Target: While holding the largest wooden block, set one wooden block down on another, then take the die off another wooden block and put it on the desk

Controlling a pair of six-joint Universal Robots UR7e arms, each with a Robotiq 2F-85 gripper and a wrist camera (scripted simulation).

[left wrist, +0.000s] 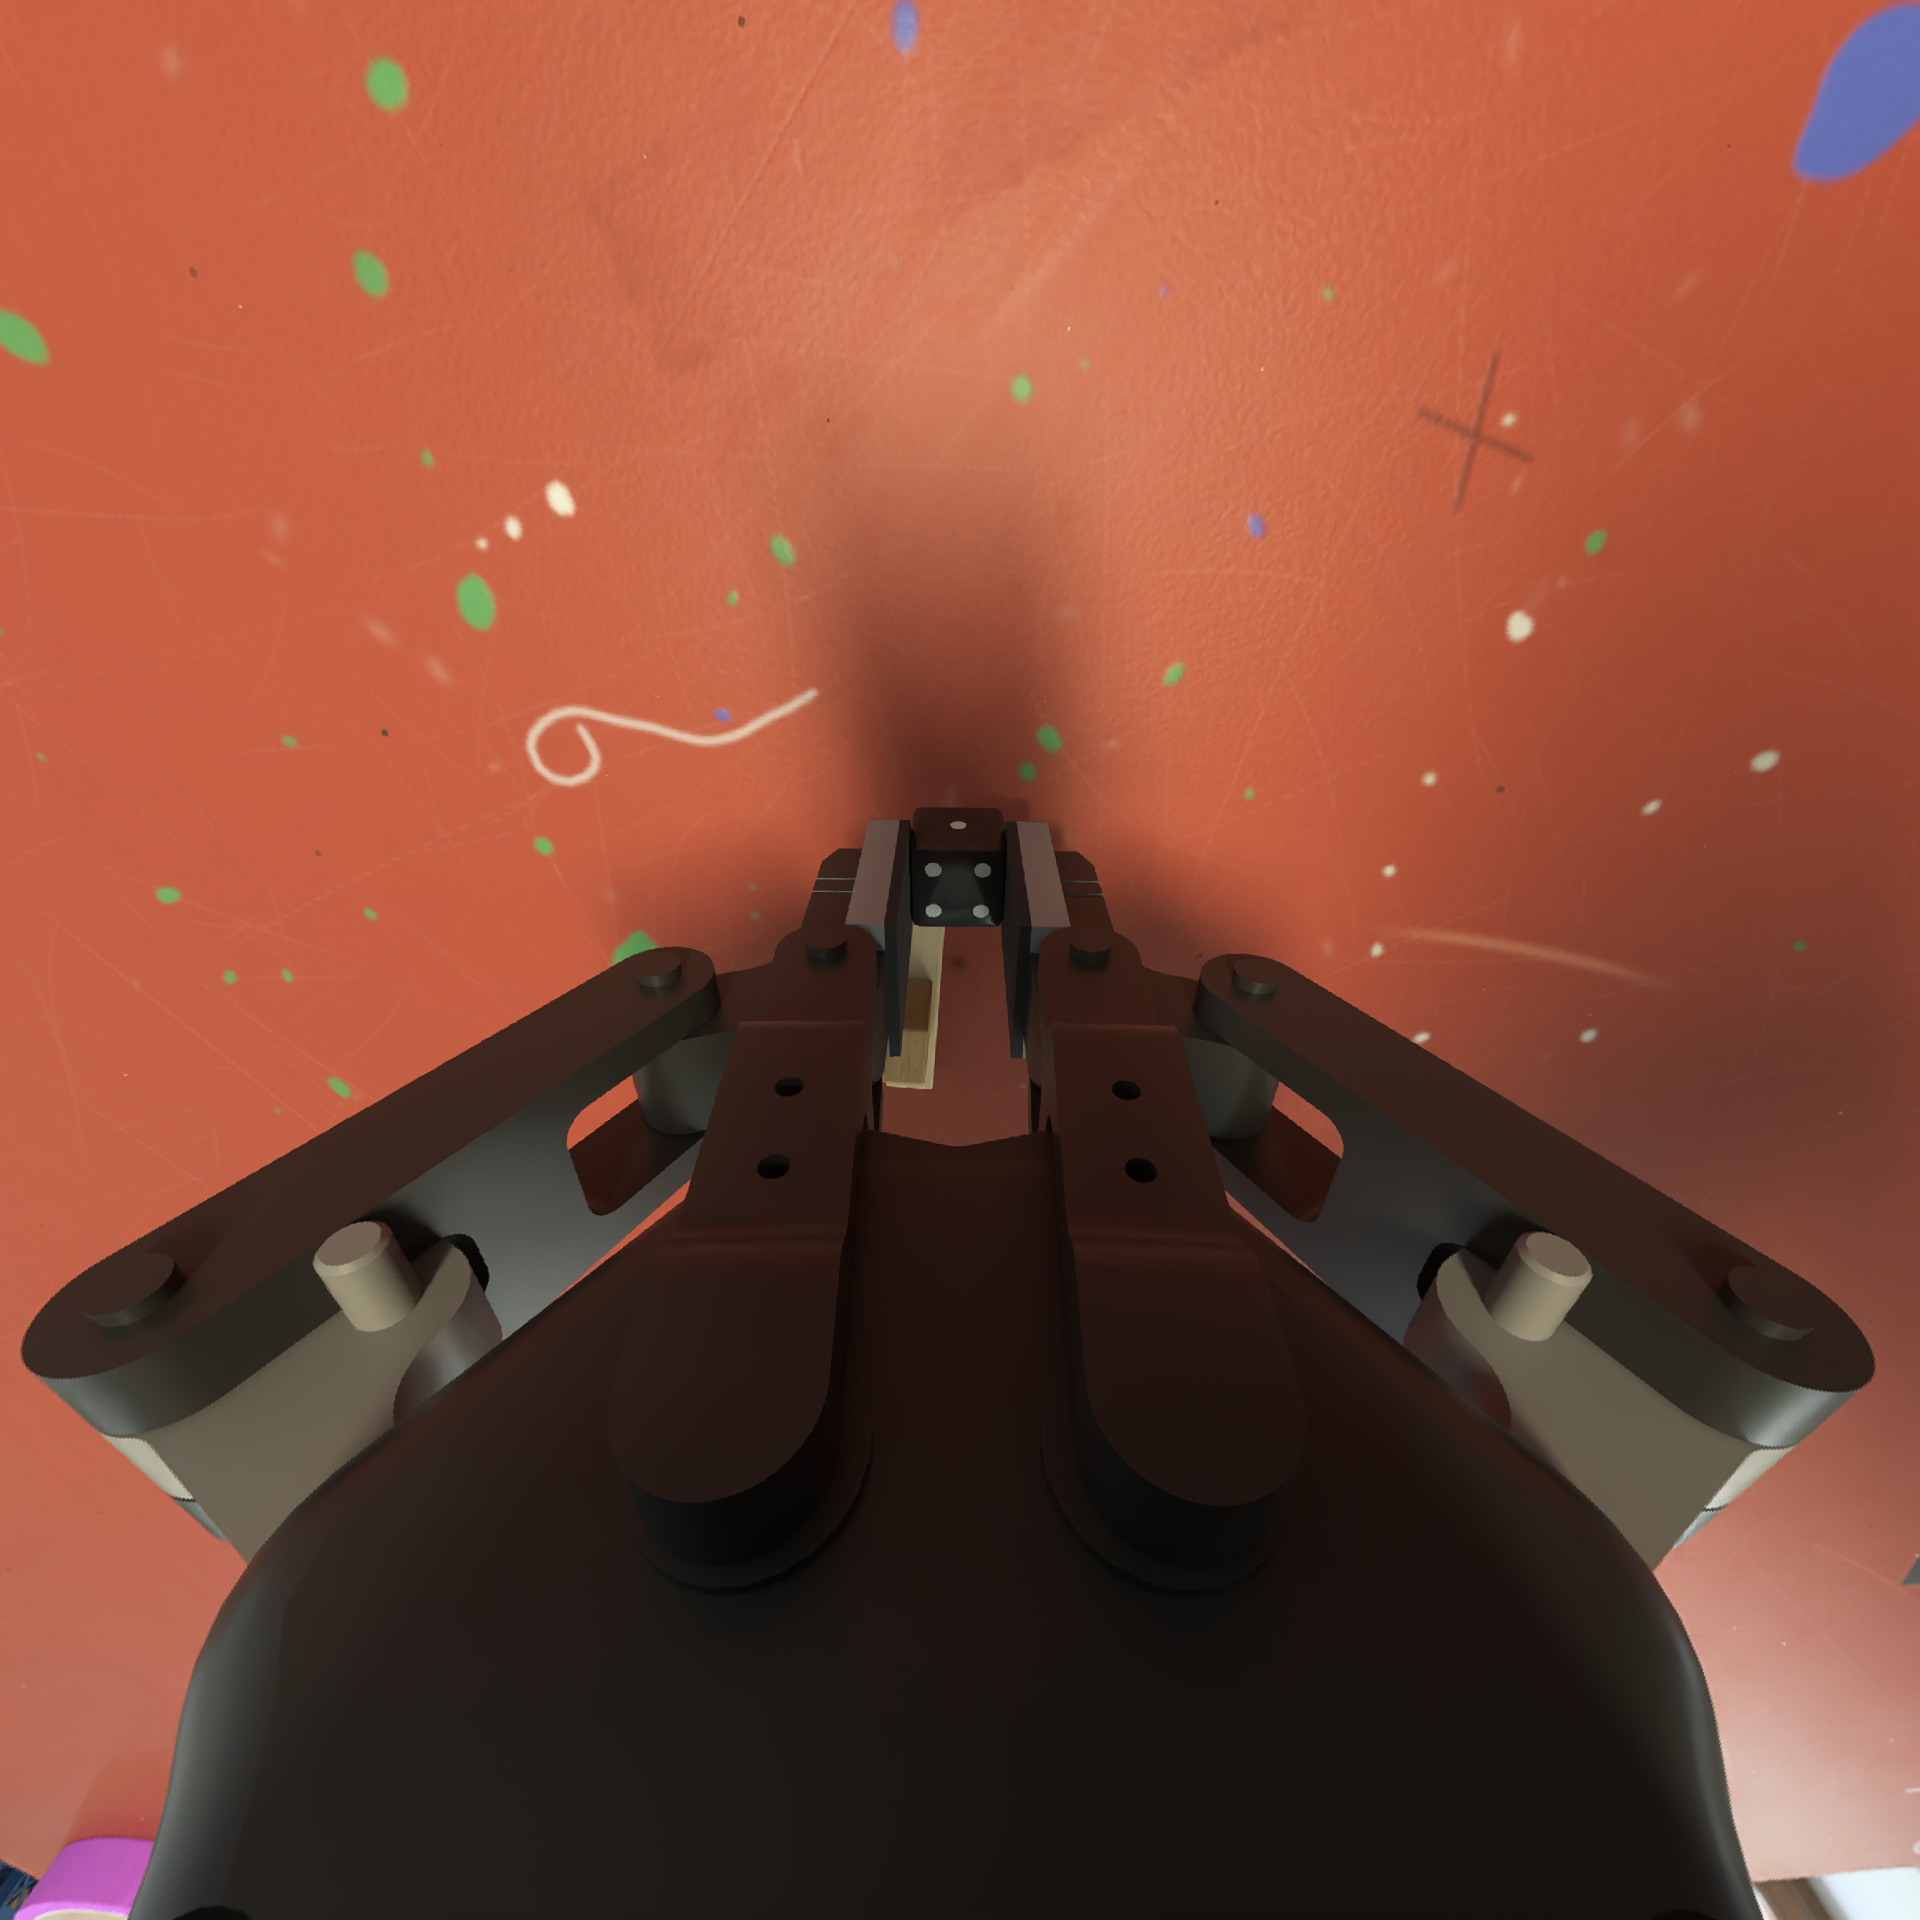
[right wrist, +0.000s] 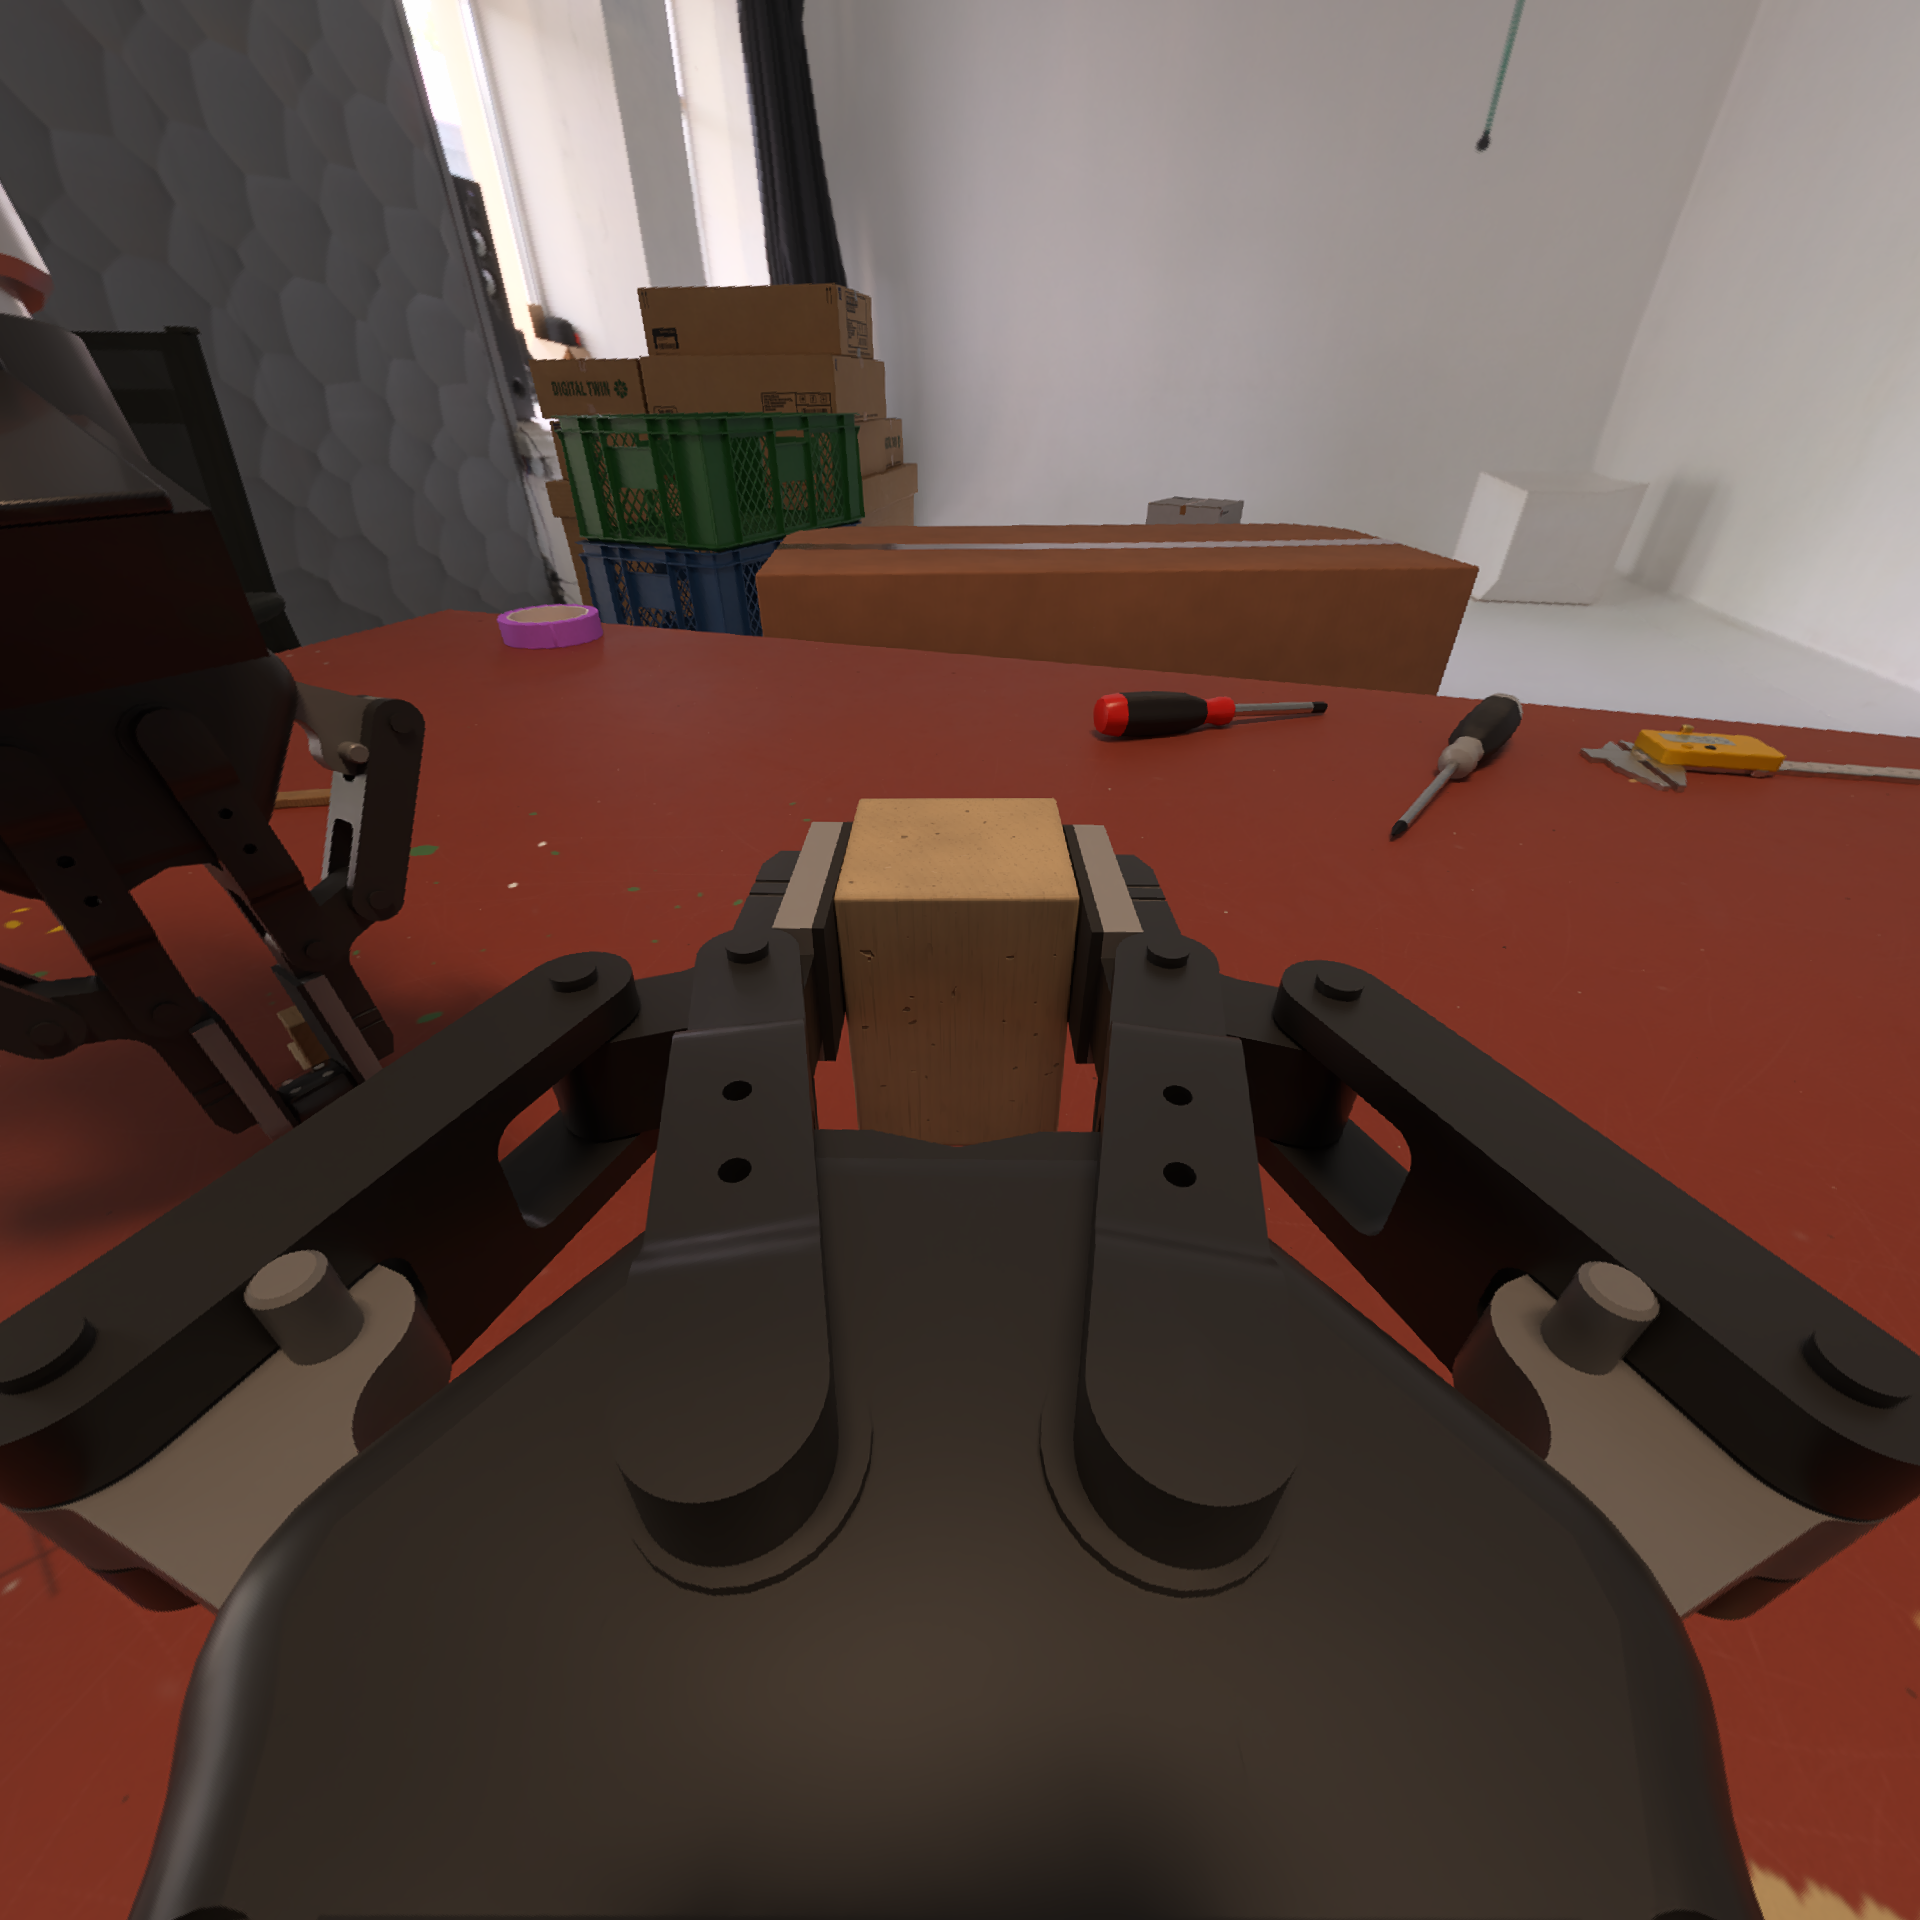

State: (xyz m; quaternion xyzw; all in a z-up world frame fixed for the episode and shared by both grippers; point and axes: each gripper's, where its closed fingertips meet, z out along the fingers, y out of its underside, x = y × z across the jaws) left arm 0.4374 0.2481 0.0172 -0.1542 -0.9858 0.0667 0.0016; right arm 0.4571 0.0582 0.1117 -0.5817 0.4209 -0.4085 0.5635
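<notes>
My left gripper (left wrist: 957,862) is shut on a black die (left wrist: 957,883) with white pips, held low over the red desk (left wrist: 1247,312). I cannot tell whether the die touches the desk. A pale wooden block (left wrist: 916,1023) with a smaller brown piece on it shows through the gap behind the die. My right gripper (right wrist: 956,862) is shut on the largest wooden block (right wrist: 956,966), a tall square-ended one, held above the desk. The left gripper (right wrist: 301,1091) also shows at the left of the right wrist view, with small wooden pieces (right wrist: 299,1029) just behind its fingertips.
On the desk lie a purple tape roll (right wrist: 549,625) at the far left, a red-handled screwdriver (right wrist: 1195,714), a black screwdriver (right wrist: 1460,758) and a yellow tool (right wrist: 1704,750) at the far right. A long cardboard box (right wrist: 1112,603) and stacked crates (right wrist: 707,478) stand beyond the desk's far edge.
</notes>
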